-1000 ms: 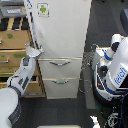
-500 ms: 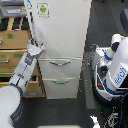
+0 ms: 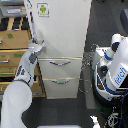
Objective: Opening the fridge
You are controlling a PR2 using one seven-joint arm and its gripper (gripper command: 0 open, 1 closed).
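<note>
fridge (image 3: 62,37): tall, white, centre of the exterior view, upright; large upper door looks closed, though the seam is too coarse to be sure
sticker (image 3: 43,8): green-and-white, top of upper door toward the view's left
lower drawers: two, stacked under the door, both flush; upper bar handle (image 3: 60,62) and lower bar handle (image 3: 60,81) silver
gripper (image 3: 39,45): at the fridge's edge on the view's left, level with the bottom of the upper door, touching or just beside it; fingers too blurred, cannot tell whether spread or pinched
arm (image 3: 24,70): white, rising from lower left up to the fridge edge
wooden cabinet (image 3: 12,50): just beside the fridge on the view's left, partly behind the arm
second robot (image 3: 114,70): white with blue label, on the view's right, apart from the fridge
</note>
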